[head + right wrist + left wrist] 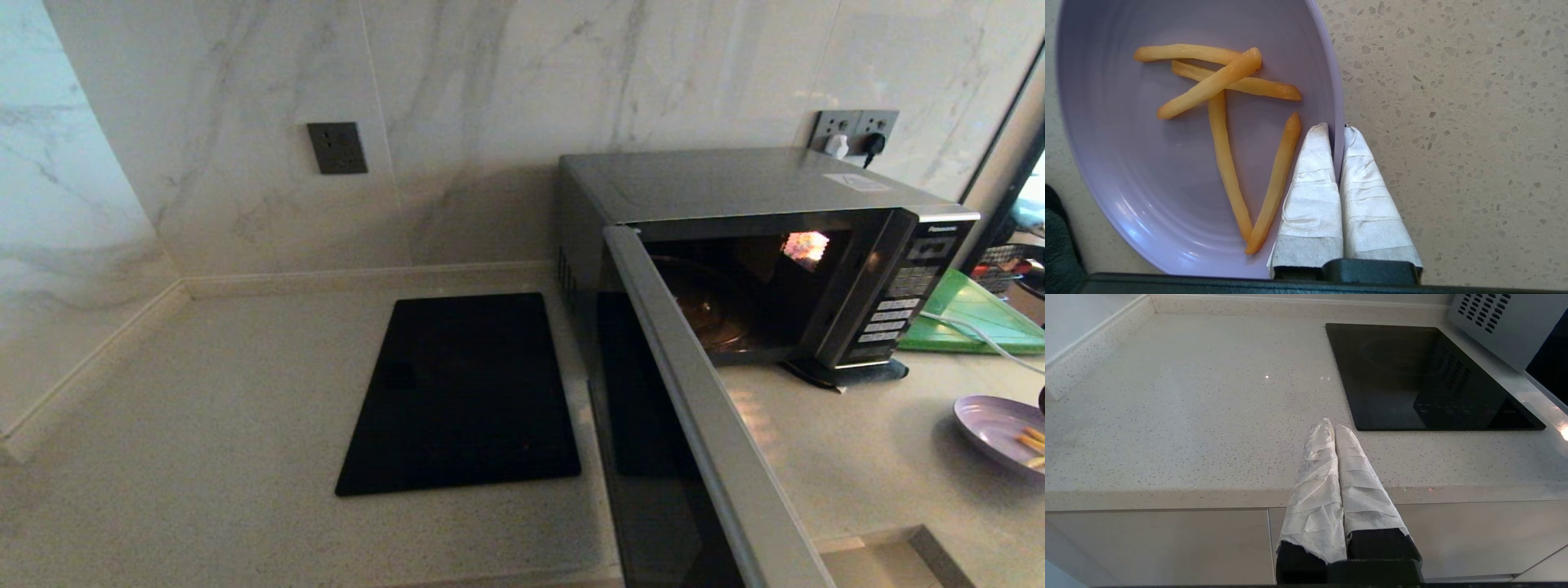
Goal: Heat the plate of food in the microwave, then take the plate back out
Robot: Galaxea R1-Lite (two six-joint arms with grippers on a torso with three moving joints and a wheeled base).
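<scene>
- Now the plate of food [1180,171], round pale lavender w/ thin orange fries, sits on speckled bench [857,457] right of the microwave [735,245].
- Microwave door [694,425] swung wide open, dark glass, jutting out between cooktop [465,392] and plate.
- Green board [971,314] behind.
- Right gripper [1336,130] clamped on plate rim.
- Left gripper [1331,426] closed, empty, at bench edge.

A round, shallow pale lavender plastic plate [1167,171] is carrying glossy yellow-orange fries [1224,163] on a beige stone bench [204,408] speckled with grey flecks. White crinkled tape is wrapping the right tool [1336,128] and the left tool [1334,426]. A silver-grey box microwave [735,184] is showing dark door glass beside a flat black glass cooktop [465,392], under white grey-veined marble wall tiles [490,98]; a flat green board [971,314] is lying beyond.
</scene>
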